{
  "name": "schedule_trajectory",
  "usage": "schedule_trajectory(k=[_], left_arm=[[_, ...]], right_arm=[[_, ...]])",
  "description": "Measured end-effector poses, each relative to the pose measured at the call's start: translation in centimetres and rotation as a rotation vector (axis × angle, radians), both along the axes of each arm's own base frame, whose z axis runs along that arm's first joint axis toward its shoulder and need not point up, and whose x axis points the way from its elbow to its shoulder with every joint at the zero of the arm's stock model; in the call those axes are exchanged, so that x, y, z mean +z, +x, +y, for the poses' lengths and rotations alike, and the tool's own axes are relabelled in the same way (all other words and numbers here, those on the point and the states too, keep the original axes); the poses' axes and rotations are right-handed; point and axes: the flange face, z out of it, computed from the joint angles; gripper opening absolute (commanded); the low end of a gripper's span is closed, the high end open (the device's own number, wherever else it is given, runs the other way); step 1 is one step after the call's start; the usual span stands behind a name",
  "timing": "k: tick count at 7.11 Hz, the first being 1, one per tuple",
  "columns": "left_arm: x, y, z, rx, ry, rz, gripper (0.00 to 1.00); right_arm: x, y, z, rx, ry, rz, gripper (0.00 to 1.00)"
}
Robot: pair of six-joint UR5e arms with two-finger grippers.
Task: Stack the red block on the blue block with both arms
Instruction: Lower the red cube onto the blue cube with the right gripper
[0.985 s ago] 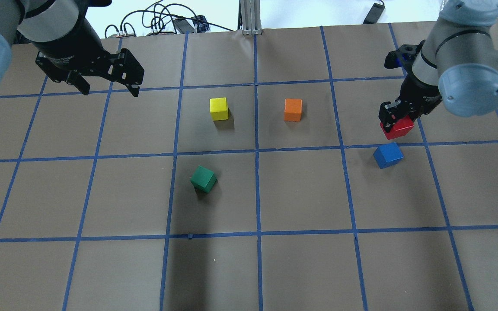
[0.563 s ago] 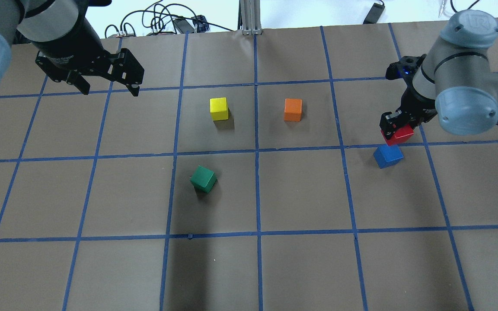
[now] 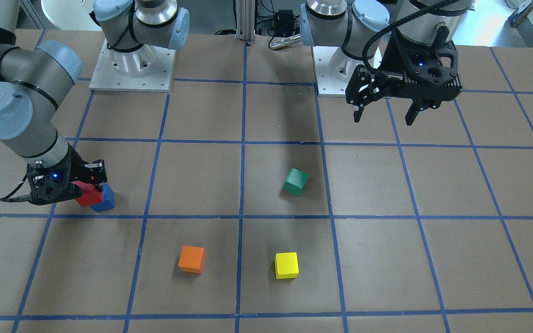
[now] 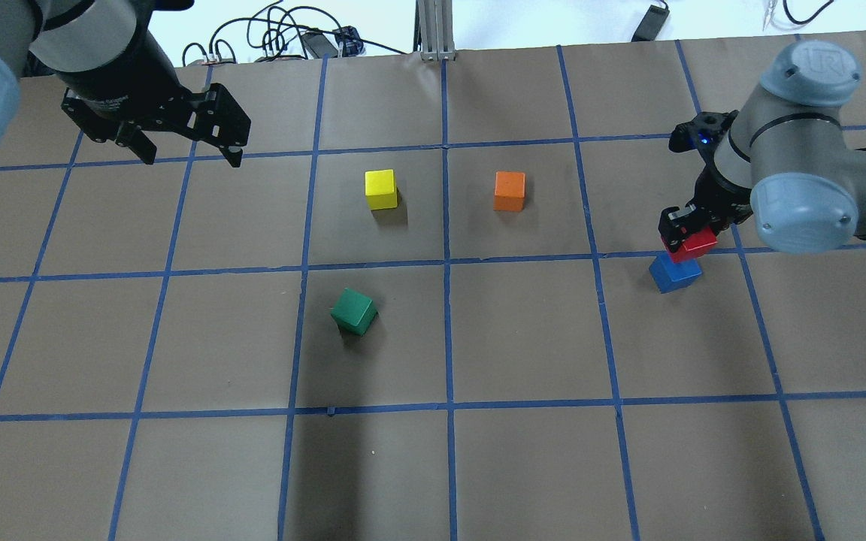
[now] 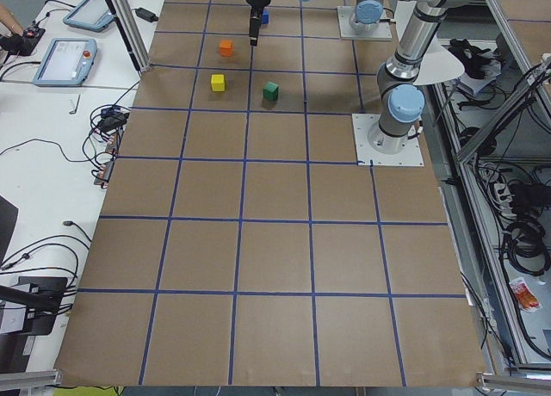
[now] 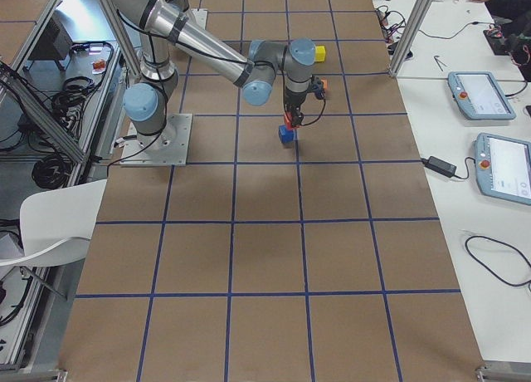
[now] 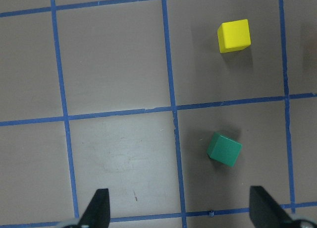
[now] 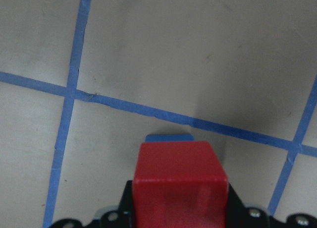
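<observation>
My right gripper (image 4: 688, 234) is shut on the red block (image 4: 694, 244). It holds the red block right over the blue block (image 4: 675, 273), which sits on the table at the right. I cannot tell whether the two blocks touch. In the right wrist view the red block (image 8: 181, 174) covers almost all of the blue block (image 8: 168, 137). The front-facing view shows the right gripper (image 3: 79, 187), the red block (image 3: 86, 195) and the blue block (image 3: 107, 201) at its left. My left gripper (image 4: 192, 159) is open and empty, high over the far left of the table, also seen in the front-facing view (image 3: 382, 120).
A yellow block (image 4: 380, 189) and an orange block (image 4: 509, 191) sit at the table's far middle. A green block (image 4: 353, 311) lies turned, nearer the centre. Cables (image 4: 283, 37) and a metal post (image 4: 433, 30) lie past the far edge.
My right gripper has carried the red block down and towards the blue block. The left arm has not moved.
</observation>
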Motion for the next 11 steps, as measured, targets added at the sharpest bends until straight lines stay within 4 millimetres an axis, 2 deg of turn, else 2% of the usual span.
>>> schedule_trajectory(k=[3, 4, 5, 6, 10, 11], left_arm=[[-0.03, 0.0, -0.07, -0.001, 0.001, 0.0, 1.0], [-0.03, 0.0, -0.1, 0.0, 0.001, 0.0, 1.0], [-0.01, 0.0, -0.11, 0.0, 0.0, 0.0, 1.0], [0.03, 0.0, -0.12, 0.0, -0.001, 0.0, 1.0], [0.09, 0.0, -0.16, -0.001, -0.002, 0.0, 1.0], [0.09, 0.0, -0.16, -0.001, -0.002, 0.0, 1.0]], right_arm=[[-0.76, -0.31, 0.52, -0.006, 0.013, 0.0, 0.0], [-0.84, -0.45, 0.54, -0.008, 0.016, -0.001, 0.05], [-0.91, -0.5, 0.55, -0.01, 0.017, -0.001, 0.21], [-0.98, -0.52, 0.54, -0.012, 0.018, -0.002, 0.32], [-1.14, -0.46, 0.48, -0.022, 0.019, -0.011, 0.54], [-1.2, -0.46, 0.43, -0.023, 0.019, -0.012, 0.54]])
